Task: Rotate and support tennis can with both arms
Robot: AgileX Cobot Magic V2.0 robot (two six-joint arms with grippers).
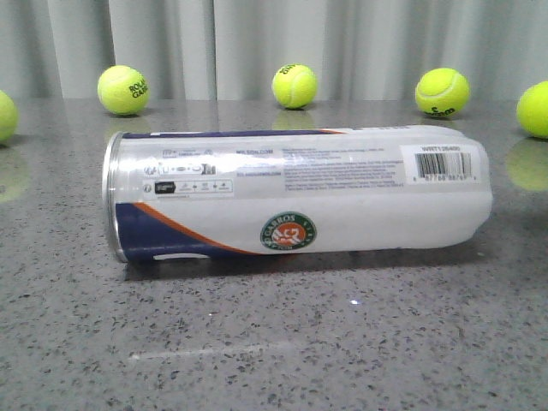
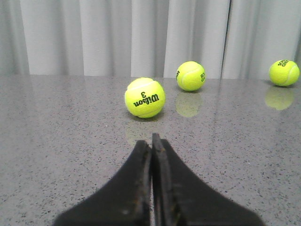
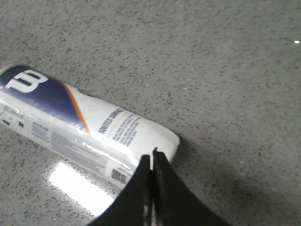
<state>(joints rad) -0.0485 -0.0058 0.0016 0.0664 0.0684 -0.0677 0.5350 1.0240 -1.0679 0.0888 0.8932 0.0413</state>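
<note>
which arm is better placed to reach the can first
Right, likely. The right gripper, shut, hangs just over the lying can; the shut left gripper faces only tennis balls.

A: Where is the front camera sitting?
B: Low, near the table [image 1: 274, 360] surface, facing the far edge and the curtain [image 1: 257, 43], close on the tennis can [image 1: 295, 193].
A: And the wrist cameras?
B: The left one is looking level past the left gripper [image 2: 151, 141] toward that same curtain. The right one is looking steeply down past the right gripper [image 3: 151, 157], sharing the can's barcode end with the front view.
</note>
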